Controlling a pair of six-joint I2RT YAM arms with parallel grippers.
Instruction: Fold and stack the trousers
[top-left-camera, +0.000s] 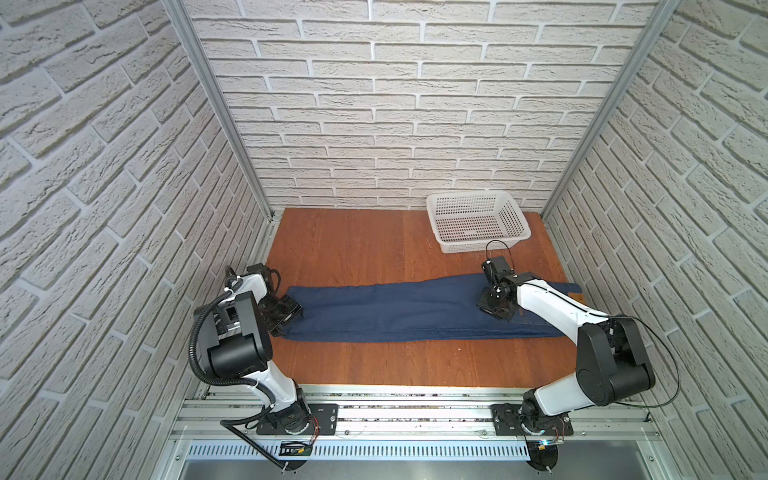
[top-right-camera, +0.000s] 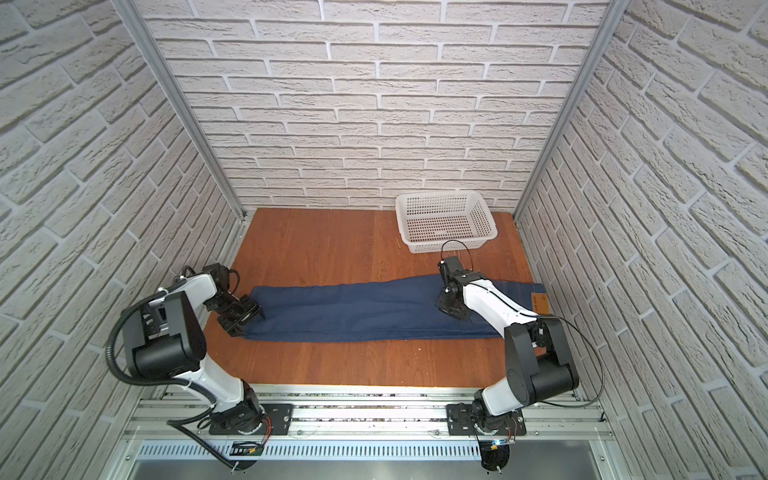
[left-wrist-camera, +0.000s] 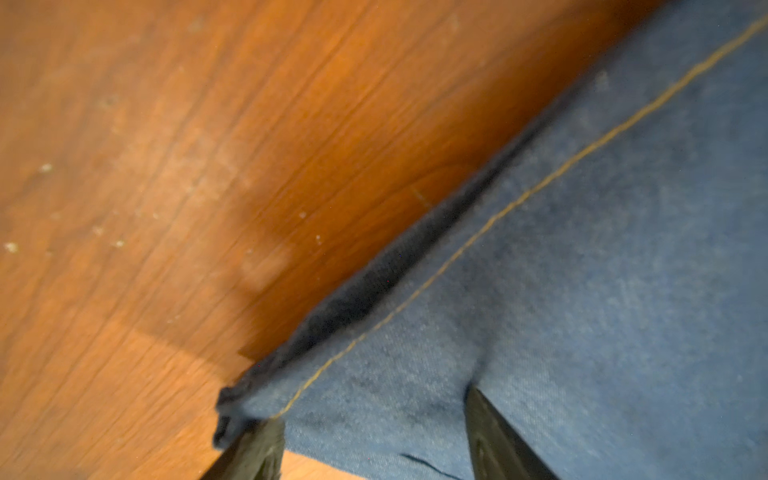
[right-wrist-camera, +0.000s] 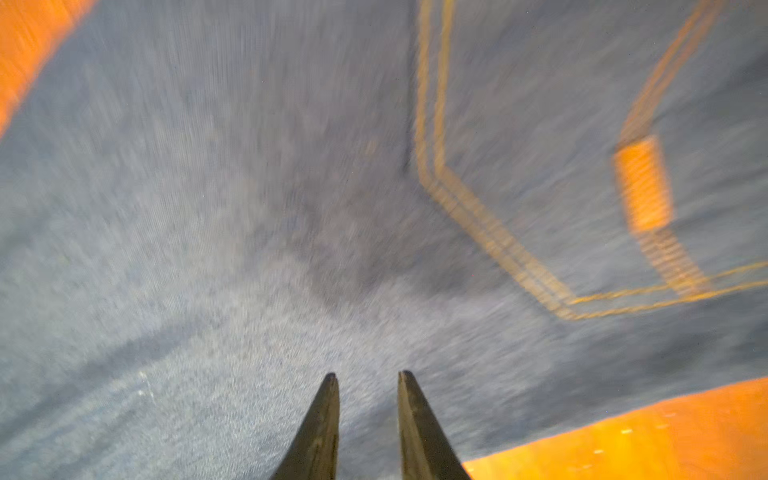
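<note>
Navy-blue denim trousers (top-left-camera: 395, 311) lie flat and lengthwise across a reddish-brown wooden table (top-left-camera: 374, 249), stretched between the two sets of jaws in both top views.

The left gripper (top-left-camera: 293, 322) sits low at the hem end of the legs. In the left wrist view its jaws stand wide apart. One fingertip (left-wrist-camera: 266, 432) is at the hem corner and the other rests on the cloth, with flat denim (left-wrist-camera: 582, 291) and its tan stitch line lying across the gap. Nothing is pinched. Bare wood lies just beyond the hem edge.

The right gripper (top-left-camera: 494, 311) points down over the seat of the trousers, near the waist end. In the right wrist view, which is blurred, its jaws (right-wrist-camera: 368, 376) are parted by a narrow gap with nothing between them. Blue denim (right-wrist-camera: 208, 208) fills the space ahead of the tips. Whether the tips touch the cloth cannot be told. Double yellow pocket stitching (right-wrist-camera: 478, 216) runs ahead of the tips and off to one side.

A small tan waistband patch (top-right-camera: 540, 302) shows past the right jaws, at the far end of the garment from the left jaws.

A white perforated plastic basket (top-left-camera: 467, 196) stands apart from the trousers, beyond the right jaws and against the brick-patterned back wall.
</note>
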